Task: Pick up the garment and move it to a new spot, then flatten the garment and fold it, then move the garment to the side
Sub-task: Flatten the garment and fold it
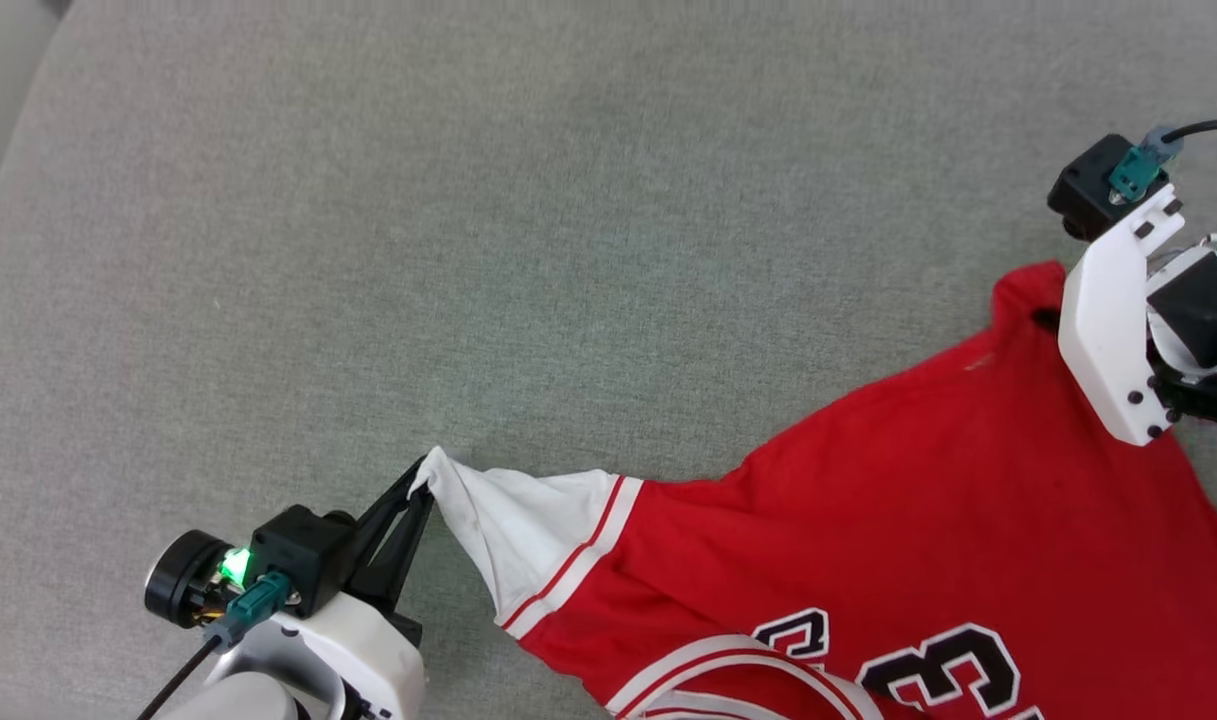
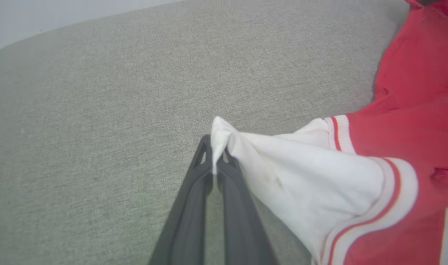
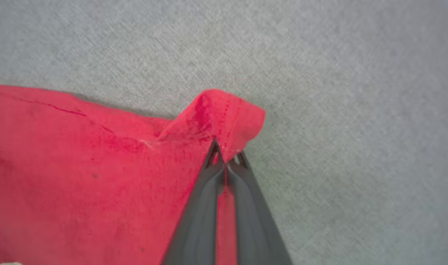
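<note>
Now my left hand (image 1: 420, 487) pinches the white sleeve (image 1: 513, 525), my right hand (image 3: 227, 159) a red corner (image 3: 224, 110), seemingly stretching the shirt (image 1: 918, 480) flat.

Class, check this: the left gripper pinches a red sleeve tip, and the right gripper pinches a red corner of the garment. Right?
No: the sleeve tip in the left gripper is white, as the left wrist view shows. The right gripper does pinch a red corner of the garment.

black left tool (image 1: 420, 482), white wrist shell (image 1: 353, 640)
</note>
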{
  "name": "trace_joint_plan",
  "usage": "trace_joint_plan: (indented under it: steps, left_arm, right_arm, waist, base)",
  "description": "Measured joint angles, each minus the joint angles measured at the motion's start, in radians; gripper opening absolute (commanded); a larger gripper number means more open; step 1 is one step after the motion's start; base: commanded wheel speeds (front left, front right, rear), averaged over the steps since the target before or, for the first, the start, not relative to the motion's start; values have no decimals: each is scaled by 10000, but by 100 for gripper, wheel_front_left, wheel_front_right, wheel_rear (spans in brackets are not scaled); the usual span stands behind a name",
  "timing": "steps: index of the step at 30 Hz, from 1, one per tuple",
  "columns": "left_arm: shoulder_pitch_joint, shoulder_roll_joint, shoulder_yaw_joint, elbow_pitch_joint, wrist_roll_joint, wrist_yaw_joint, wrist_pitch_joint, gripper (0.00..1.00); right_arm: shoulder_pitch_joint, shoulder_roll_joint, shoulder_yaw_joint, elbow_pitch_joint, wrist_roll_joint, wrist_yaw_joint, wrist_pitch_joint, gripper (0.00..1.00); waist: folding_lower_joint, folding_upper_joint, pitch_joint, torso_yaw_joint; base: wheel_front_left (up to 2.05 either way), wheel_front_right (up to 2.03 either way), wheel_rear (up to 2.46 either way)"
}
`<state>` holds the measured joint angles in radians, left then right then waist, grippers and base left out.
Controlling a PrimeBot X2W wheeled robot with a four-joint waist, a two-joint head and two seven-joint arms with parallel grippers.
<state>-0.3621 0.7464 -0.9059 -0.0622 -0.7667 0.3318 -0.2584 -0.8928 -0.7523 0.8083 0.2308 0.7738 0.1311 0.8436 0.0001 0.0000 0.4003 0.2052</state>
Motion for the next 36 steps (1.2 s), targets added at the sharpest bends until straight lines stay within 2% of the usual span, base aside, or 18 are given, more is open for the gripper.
trace_joint_plan:
  steps: [7,13,22,28,36]
  left_arm:
    - [-421,366,163,-119,159,-67,171,0]
    - [-1482,817,589,-349,355,-234,516,0]
    - [-4084,953,1336,-219,625,-842,1185,0]
    - [-6384,619,1764,418,957,-1415,1626,0]
    - [-9797,-73,2242,1655,1152,-2418,2113,0]
  right_arm:
    - [-339,-167,418,-173,385,0,-1946,0]
    - [-837,-263,646,-428,428,0,-3791,0]
    - [-1958,274,-552,474,-426,0,-6004,0]
    - [-3036,1005,-1580,1273,-1313,0,-6468,0]
    - [-5208,2150,-2734,2226,-2422,0,-6393,0]
  waist:
    - [0,0,-978,-294]
    - [-1,0,-1589,-727]
    - [-1,0,-1505,-1234]
    - [0,0,-1010,-1419]
    - [0,0,40,-1632]
  base:
    - [0,0,0]
    - [0,0,0]
    - [0,0,0]
    - [0,0,0]
    - [0,0,0]
